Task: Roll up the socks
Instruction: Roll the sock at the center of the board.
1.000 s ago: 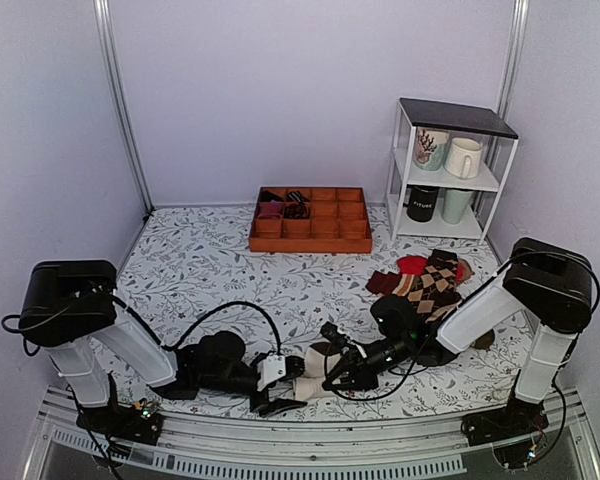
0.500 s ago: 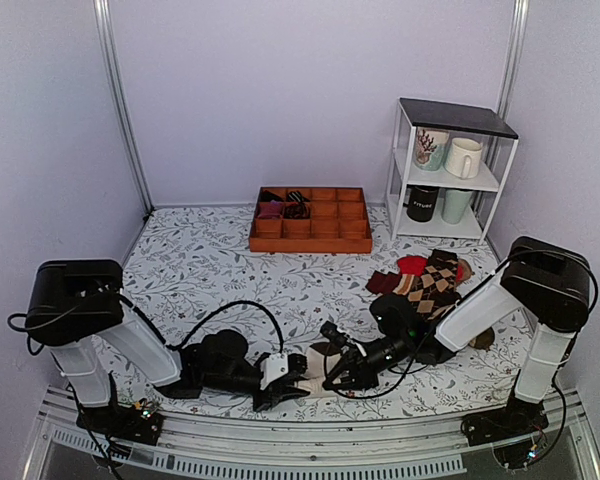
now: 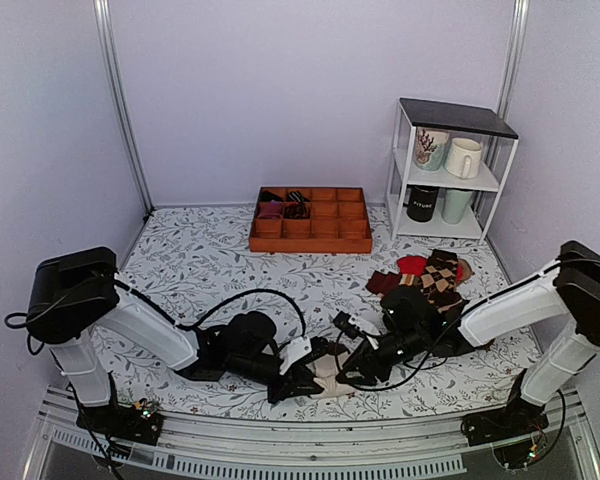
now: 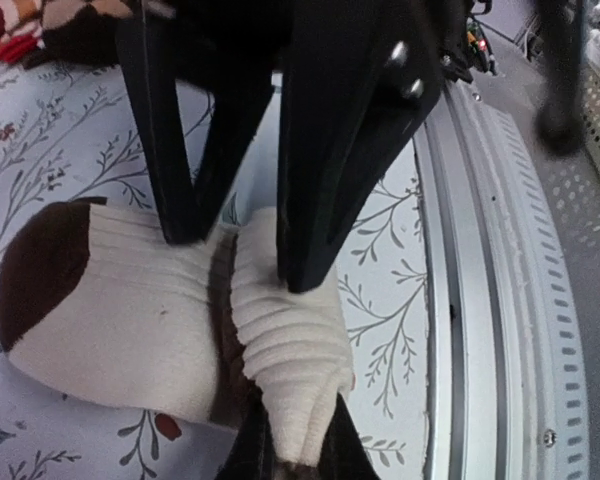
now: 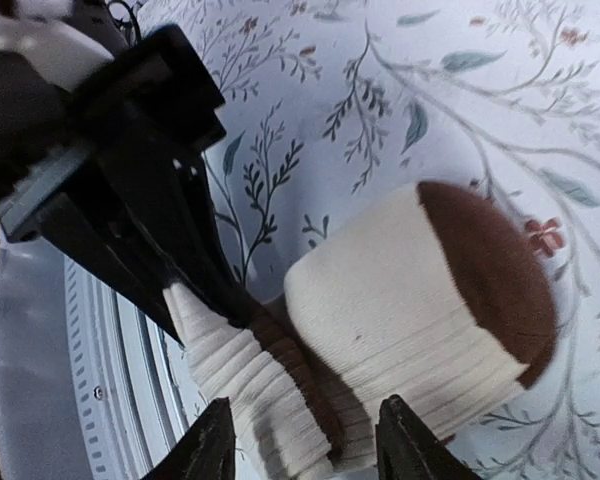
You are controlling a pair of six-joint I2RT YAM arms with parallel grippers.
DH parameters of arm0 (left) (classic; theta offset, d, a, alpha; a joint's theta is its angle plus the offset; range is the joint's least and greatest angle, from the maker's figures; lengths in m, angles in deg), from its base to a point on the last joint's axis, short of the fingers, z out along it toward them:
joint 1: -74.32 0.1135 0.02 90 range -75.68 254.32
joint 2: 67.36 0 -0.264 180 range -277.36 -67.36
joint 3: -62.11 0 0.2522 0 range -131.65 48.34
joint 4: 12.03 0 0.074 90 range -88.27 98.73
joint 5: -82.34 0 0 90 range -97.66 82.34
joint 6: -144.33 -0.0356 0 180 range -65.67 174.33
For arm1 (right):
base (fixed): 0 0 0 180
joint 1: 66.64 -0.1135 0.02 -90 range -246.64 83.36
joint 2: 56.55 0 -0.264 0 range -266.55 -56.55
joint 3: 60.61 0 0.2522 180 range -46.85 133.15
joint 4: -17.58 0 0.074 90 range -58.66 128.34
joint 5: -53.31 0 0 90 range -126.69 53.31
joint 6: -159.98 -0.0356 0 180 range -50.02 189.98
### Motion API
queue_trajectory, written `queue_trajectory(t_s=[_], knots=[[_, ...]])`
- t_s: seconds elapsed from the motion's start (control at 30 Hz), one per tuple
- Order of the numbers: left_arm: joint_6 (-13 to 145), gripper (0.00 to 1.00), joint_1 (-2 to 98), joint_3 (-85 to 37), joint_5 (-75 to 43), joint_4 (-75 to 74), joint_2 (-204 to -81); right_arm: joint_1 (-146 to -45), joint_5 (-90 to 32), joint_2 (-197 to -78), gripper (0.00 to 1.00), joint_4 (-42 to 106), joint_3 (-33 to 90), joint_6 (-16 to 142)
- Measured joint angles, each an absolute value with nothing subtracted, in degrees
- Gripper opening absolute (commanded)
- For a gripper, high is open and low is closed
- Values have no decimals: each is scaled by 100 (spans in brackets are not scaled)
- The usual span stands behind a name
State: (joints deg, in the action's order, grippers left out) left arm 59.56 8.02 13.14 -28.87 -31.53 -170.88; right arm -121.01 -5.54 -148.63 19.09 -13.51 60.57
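The socks lie as a cream-white, partly rolled bundle with a dark brown toe near the table's front edge. They also show in the top view as the socks and in the right wrist view as the socks. My left gripper is shut on a ribbed cream fold pulled out from the bundle; from above the left gripper sits just left of it. My right gripper is open, its fingers apart on either side of the ribbed fold; from above the right gripper reaches in from the right.
A pile of argyle and red socks lies behind the right arm. An orange compartment tray sits at the back centre, and a white shelf with mugs stands at the back right. The metal front rail runs right beside the socks.
The left gripper has closed on the ribbed fold and moved right with it. The right gripper has opened and let go. Both arms have shifted right.
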Motion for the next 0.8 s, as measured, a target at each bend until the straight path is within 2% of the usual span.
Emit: queue_trajectory(t_s=[0.13,0.27,0.57,0.8], knots=[[6335,0,942,1070,-3191,-2632,-17104,-12101,-1128,-13953,54,2183,-1351,6120],[6647,0,1134,871,-3593,-2372,-17268,-12134,-1235,-13551,59,2134,-1447,6361],[6794,0,1458,506,-4354,-1929,-17539,-12930,-1826,-13525,67,1402,-2590,7510],[6791,0,1499,455,-4452,-1815,-17554,-13364,-2619,-13689,69,860,-2588,8406]])
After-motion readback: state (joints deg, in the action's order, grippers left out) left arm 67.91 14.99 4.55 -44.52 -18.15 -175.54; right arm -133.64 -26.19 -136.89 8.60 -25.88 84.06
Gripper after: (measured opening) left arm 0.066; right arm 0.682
